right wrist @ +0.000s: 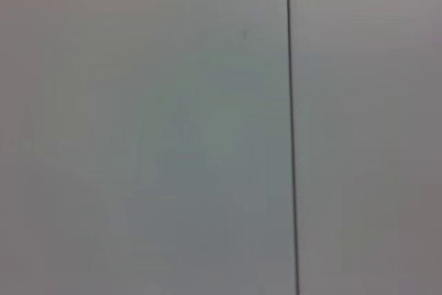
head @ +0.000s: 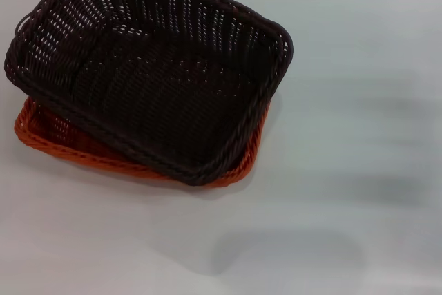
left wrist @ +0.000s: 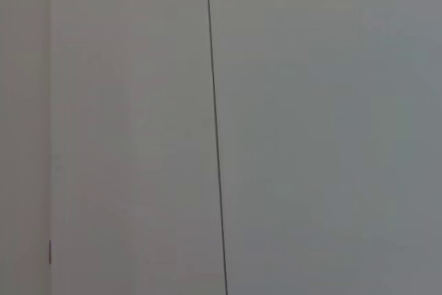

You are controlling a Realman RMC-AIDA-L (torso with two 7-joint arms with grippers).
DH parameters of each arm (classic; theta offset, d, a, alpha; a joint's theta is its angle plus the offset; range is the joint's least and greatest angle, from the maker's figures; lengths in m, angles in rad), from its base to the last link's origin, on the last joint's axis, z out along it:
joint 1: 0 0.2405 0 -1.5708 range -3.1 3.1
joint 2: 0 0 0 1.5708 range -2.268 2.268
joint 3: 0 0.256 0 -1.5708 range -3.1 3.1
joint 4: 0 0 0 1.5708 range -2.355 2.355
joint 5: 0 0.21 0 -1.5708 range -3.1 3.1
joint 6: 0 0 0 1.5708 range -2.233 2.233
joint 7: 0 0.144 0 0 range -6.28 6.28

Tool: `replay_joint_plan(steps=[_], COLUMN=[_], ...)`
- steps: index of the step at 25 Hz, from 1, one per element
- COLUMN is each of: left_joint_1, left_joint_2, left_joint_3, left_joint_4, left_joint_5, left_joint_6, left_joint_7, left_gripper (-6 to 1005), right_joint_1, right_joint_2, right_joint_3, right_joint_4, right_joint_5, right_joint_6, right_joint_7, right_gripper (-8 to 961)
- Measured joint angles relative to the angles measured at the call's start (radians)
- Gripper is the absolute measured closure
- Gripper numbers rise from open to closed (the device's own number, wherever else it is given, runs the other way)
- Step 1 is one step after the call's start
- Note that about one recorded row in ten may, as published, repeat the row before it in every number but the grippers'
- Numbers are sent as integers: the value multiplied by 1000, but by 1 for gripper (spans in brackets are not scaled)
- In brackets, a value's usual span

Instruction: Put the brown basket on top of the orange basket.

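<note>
The rectangular dark brown, nearly black woven wicker-style basket [head: 148,70] with its braided rim and open-weave sloping sides sits on top of the rectangular bright orange woven wicker-style basket [head: 41,136]. Both are on the pale white bench [head: 345,136], toward its far left. The brown basket is twisted out of line with the orange one, so it rests askew rather than nested squarely. Its far-left corner rides higher and juts out past the orange rim, while its near-right corner lies low against the orange basket's near edge. Only a strip of orange shows, along the left side and the near edge, with a thin sliver beside the right corner. The brown basket's inside is bare.

A soft shadow lies on the bench near the front, right of centre.

Neither of my arms appears in the head view. My left wrist camera sees only a plain grey-white panelled surface [left wrist: 311,129] crossed by a thin dark seam [left wrist: 215,129], and my right wrist camera sees much the same. I cannot tell whether my fingers on either side are apart or together.
</note>
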Motion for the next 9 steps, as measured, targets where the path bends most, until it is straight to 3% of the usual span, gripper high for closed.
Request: replay_joint_plan(steps=[9], left_joint_1=[-1], left_joint_2=[0], left_joint_3=[2], left_joint_4=[-2], left_joint_5=[3], left_joint_6=[-3], left_joint_7=[0], left_gripper=[275], right_joint_1=[-8], right_joint_2=[1], right_joint_3=[0], right_joint_4=[17], right_joint_5=[14], right_joint_6=[40], right_joint_7=[0], right_gripper=[274])
